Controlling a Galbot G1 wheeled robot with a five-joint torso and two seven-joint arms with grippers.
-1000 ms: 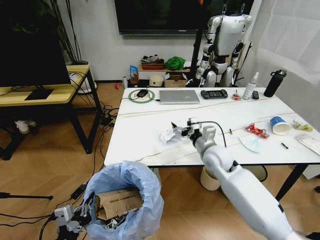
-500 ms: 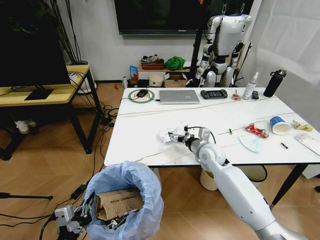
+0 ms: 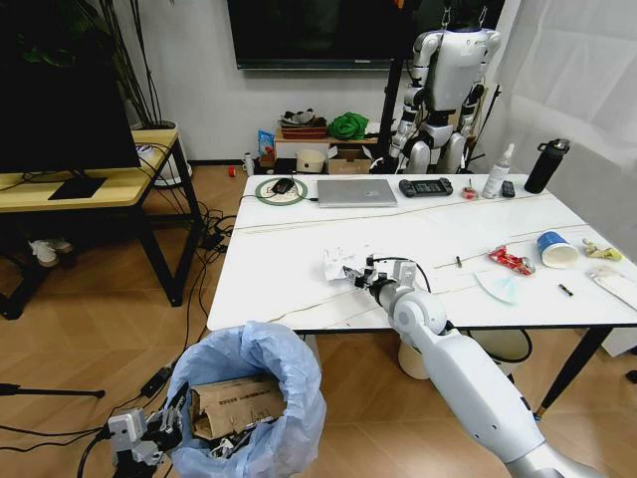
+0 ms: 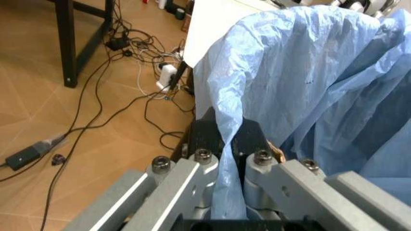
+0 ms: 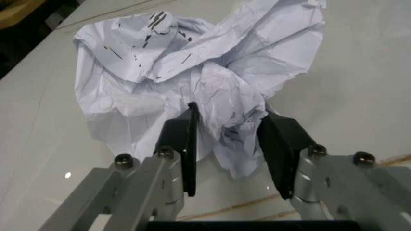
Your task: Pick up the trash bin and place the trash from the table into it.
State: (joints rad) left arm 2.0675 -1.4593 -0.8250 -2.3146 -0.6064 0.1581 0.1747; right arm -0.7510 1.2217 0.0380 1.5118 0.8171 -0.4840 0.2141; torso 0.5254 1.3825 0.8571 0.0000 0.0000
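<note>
White marble worktop (image 3: 289, 249) carries crumpled paper (image 5: 192, 82), pinched between right claw (image 5: 228, 144) jaws. Left claw (image 4: 224, 159) clamps trash bin (image 3: 254, 398) liner below; thin paper could tear, slipping free.

No text can be read; print on the cardboard carton (image 3: 235, 402) is illegible

Crumpled white paper (image 5: 192, 82), glossy table (image 5: 359, 72)

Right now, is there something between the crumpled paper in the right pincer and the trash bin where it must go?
Nothing visible. The right pincer grips the crumpled paper near the table edge; the trash bin gapes below, held by the left pincer.
</note>
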